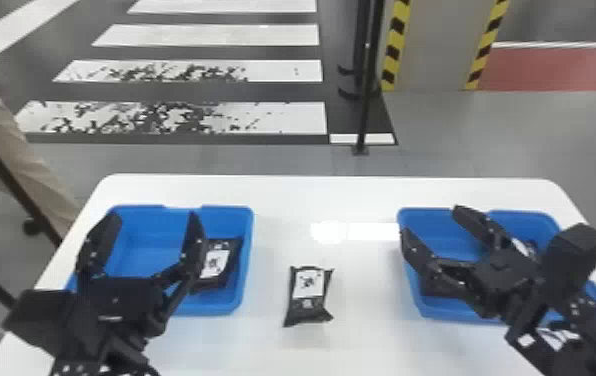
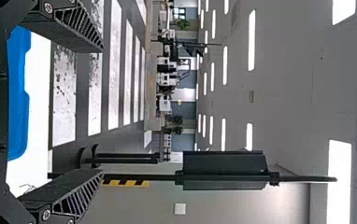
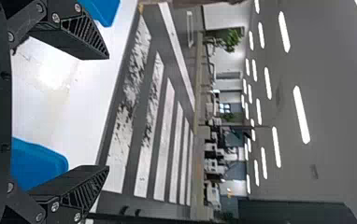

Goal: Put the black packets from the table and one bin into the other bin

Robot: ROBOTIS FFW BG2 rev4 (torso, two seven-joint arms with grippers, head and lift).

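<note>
The left hand [image 1: 154, 216] hangs spread over the left bin [image 1: 248, 280], a black packet [image 1: 218, 264] inside. A second packet [image 1: 308, 294] lies on the tabletop [image 1: 362, 335] between the bins. The right hand [image 1: 431, 220], also spread, hangs over the right bin [image 1: 454, 313], which holds partly hidden packets [image 1: 437, 287].
</note>
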